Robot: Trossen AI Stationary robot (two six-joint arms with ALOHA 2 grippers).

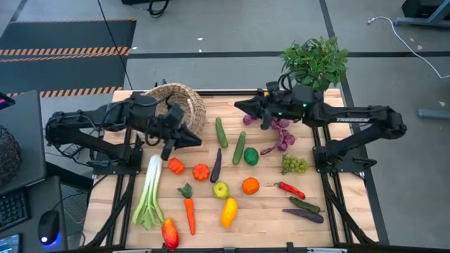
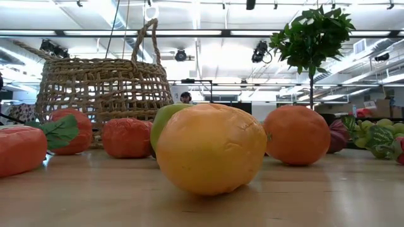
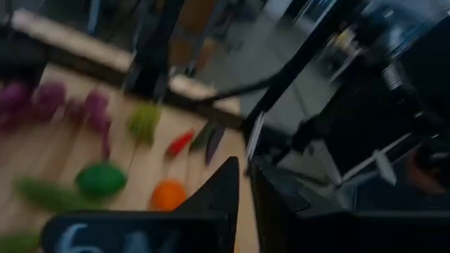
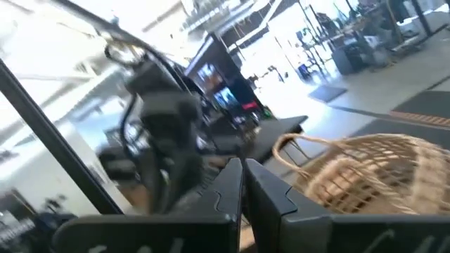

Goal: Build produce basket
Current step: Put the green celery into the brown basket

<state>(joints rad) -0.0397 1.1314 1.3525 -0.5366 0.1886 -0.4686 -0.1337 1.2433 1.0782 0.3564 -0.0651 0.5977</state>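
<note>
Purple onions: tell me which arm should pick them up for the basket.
Right, probably. The right gripper hovers just beside the purple onions, while the left gripper sits across the table by the basket, with cucumbers between.

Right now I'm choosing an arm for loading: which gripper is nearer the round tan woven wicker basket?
Left. The left gripper sits at the round tan woven wicker basket's edge; the right gripper is across the table, beyond the dark green cucumber.

Tan open-weave basket [image 1: 184, 102]; orange carrot [image 1: 189, 213] (green top); purple onions [image 1: 283, 133]; red chili [image 1: 291, 190]; yellow mango [image 1: 228, 212].
</note>
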